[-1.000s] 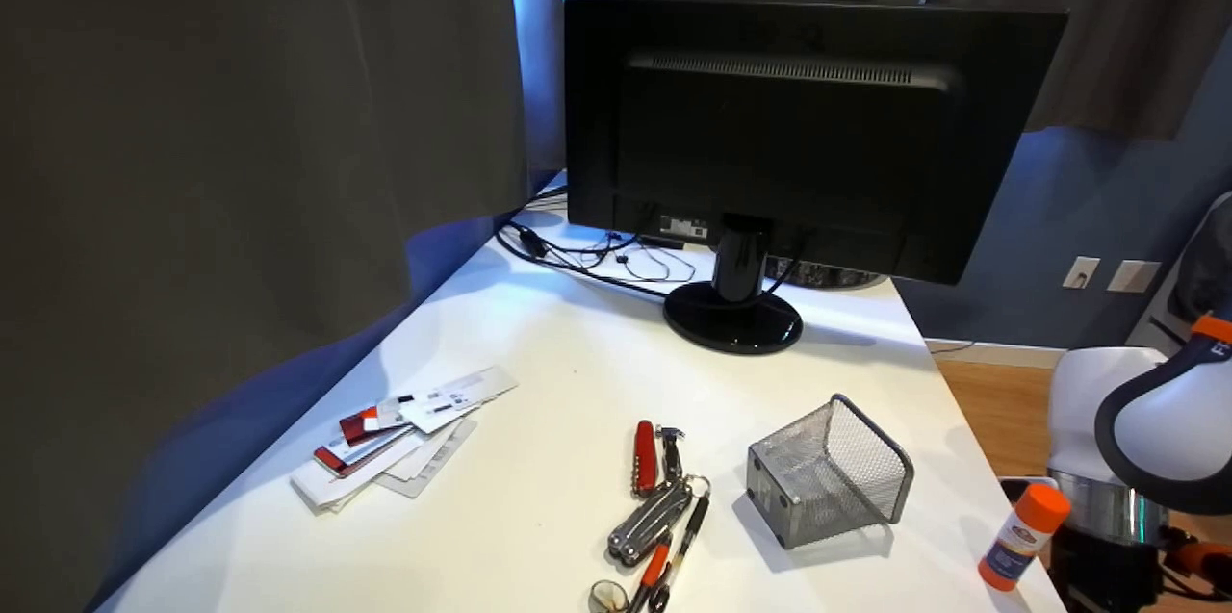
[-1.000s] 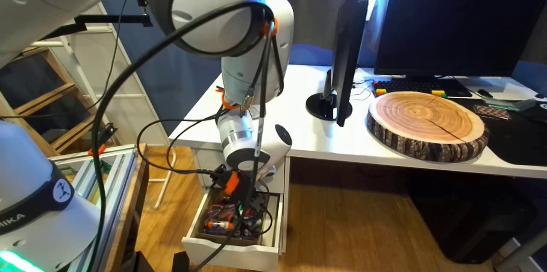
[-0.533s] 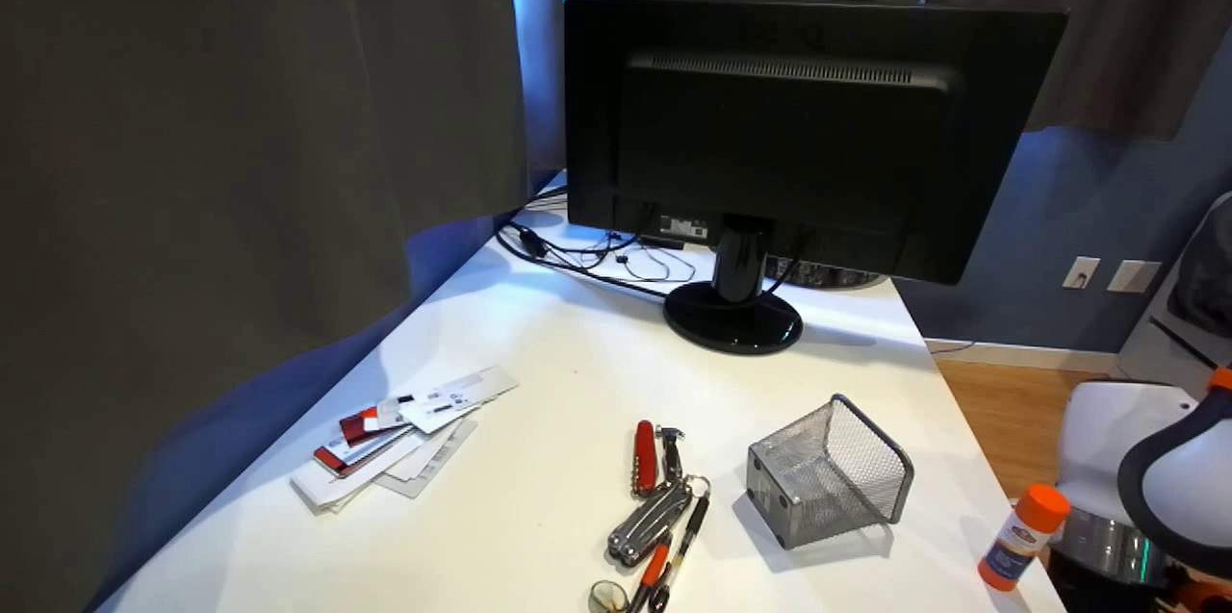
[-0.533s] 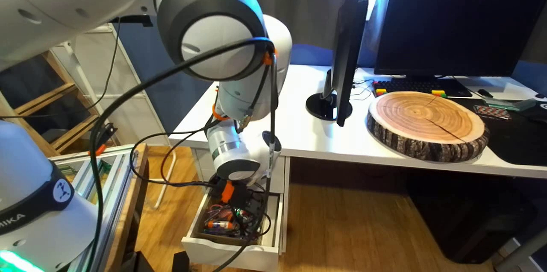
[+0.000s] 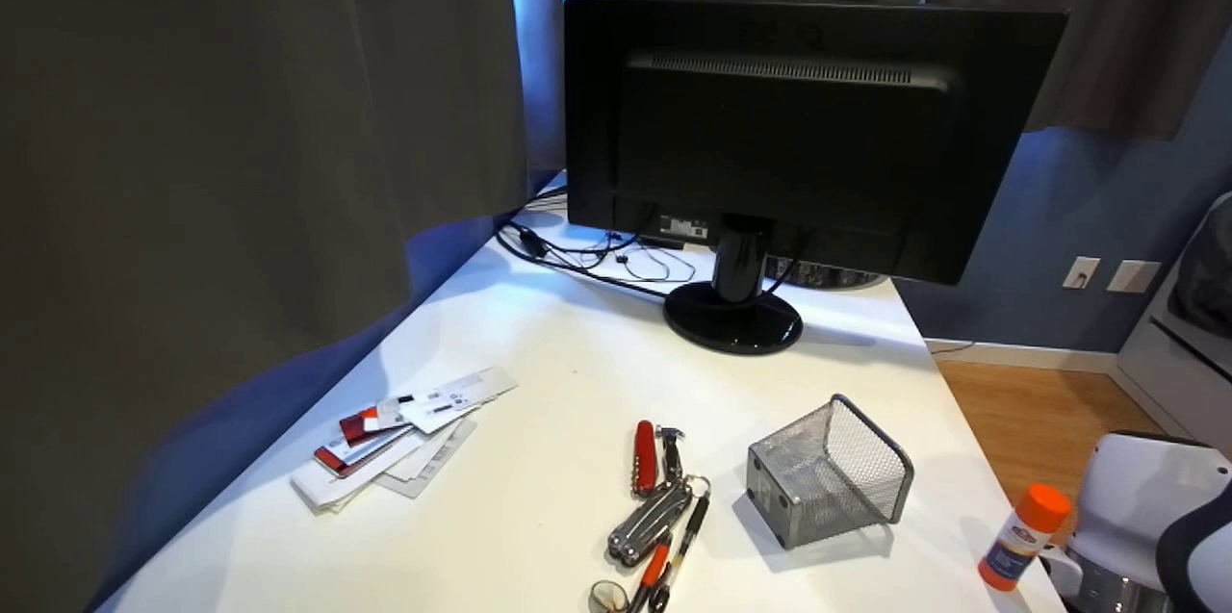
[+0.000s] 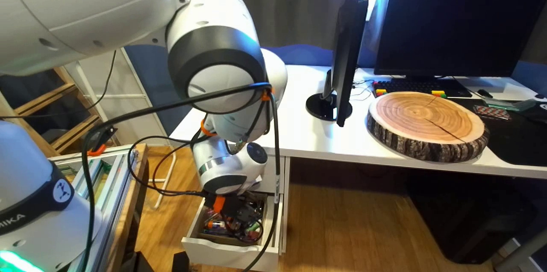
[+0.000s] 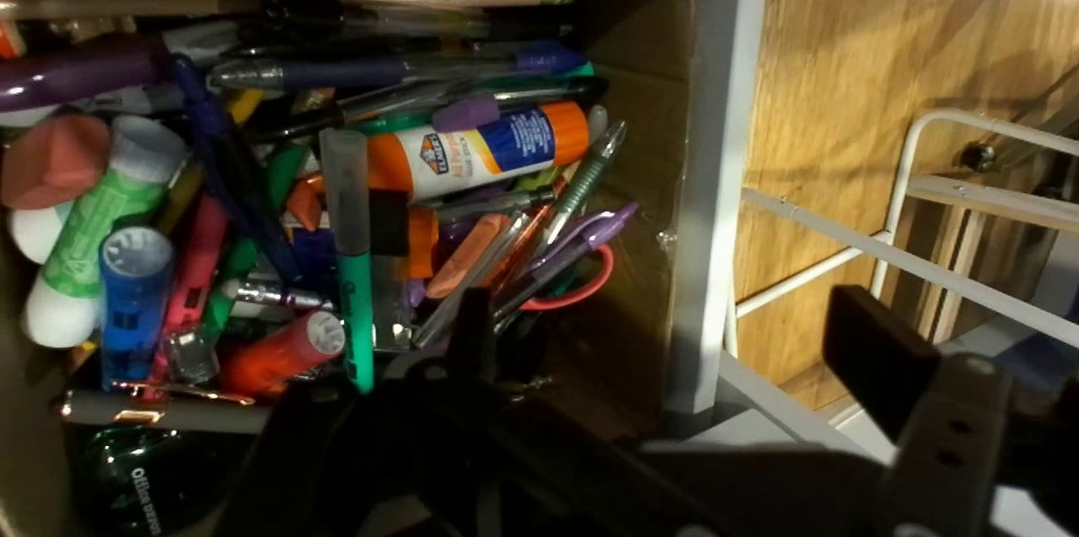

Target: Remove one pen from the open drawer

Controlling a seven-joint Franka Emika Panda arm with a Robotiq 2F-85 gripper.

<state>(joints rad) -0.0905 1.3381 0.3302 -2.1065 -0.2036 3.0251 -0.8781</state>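
Note:
The open drawer (image 6: 233,251) holds a cardboard box (image 7: 657,267) packed with pens, markers and glue sticks. In the wrist view several thin green items lie in the pile: a green marker with a grey cap (image 7: 356,318), a green stick (image 7: 240,271) partly under others, and a pen with a green grip (image 7: 583,187). I cannot tell which is the task's pen. My gripper (image 7: 674,335) is open and empty, its fingers wide apart. One finger (image 7: 472,330) is over the box, the other (image 7: 877,351) beyond the drawer's side wall. In an exterior view the gripper is above the drawer, partly hidden by cables.
The desk (image 6: 299,135) stands directly above the drawer. A glue stick (image 5: 1025,536) stands at its edge beside the arm. A mesh box (image 5: 828,473), multitool (image 5: 650,522) and red and dark pens (image 5: 664,570) lie on the desk. A cable (image 6: 273,216) hangs across the drawer.
The arm has lowered and shifted left in an exterior view, bringing the gripper lower and nearer the drawer's front. The desk objects have not moved.

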